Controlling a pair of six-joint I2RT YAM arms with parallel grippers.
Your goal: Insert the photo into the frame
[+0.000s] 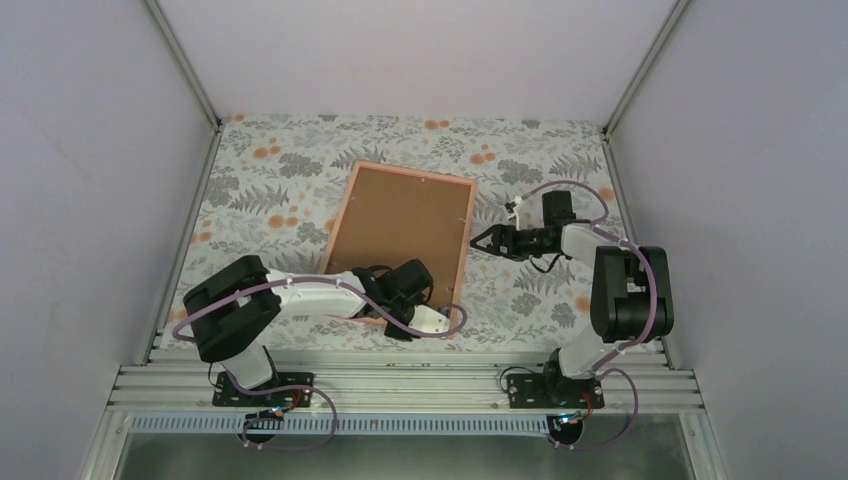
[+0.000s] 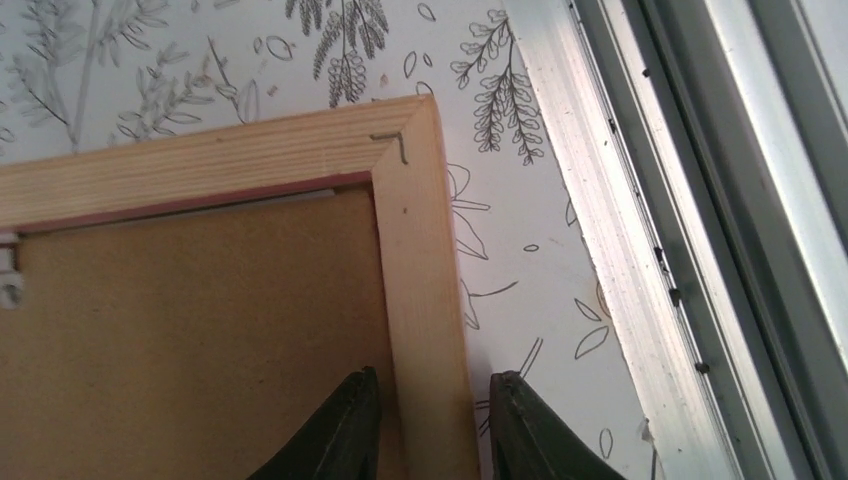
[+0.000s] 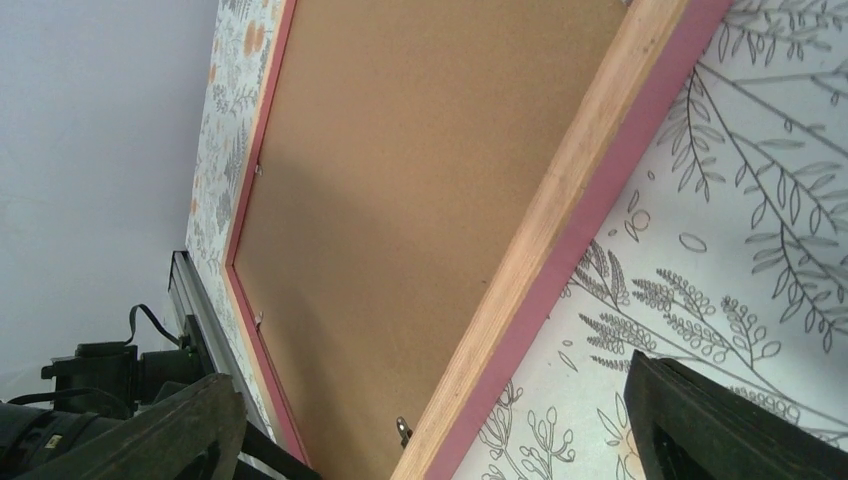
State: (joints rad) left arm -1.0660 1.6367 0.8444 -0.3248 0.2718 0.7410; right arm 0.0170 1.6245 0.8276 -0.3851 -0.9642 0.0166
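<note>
The pink frame (image 1: 463,240) lies face down mid-table with the brown backing board (image 1: 395,225) sitting in it. The photo is hidden or out of view. My left gripper (image 1: 432,297) is at the frame's near right corner. In the left wrist view its open fingers straddle the frame's bare wooden rail (image 2: 420,260), with the gripper (image 2: 432,385) just over it and a small gap at the outer finger. My right gripper (image 1: 487,240) is wide open just right of the frame's right edge (image 3: 560,210), empty, low over the cloth.
The floral tablecloth (image 1: 280,170) covers the table. A small metal turn clip (image 3: 403,430) holds the backing board (image 3: 400,170) at the frame's inner edge, and another clip (image 2: 10,285) shows at the left. The aluminium rail (image 2: 620,250) runs close to the frame's near corner.
</note>
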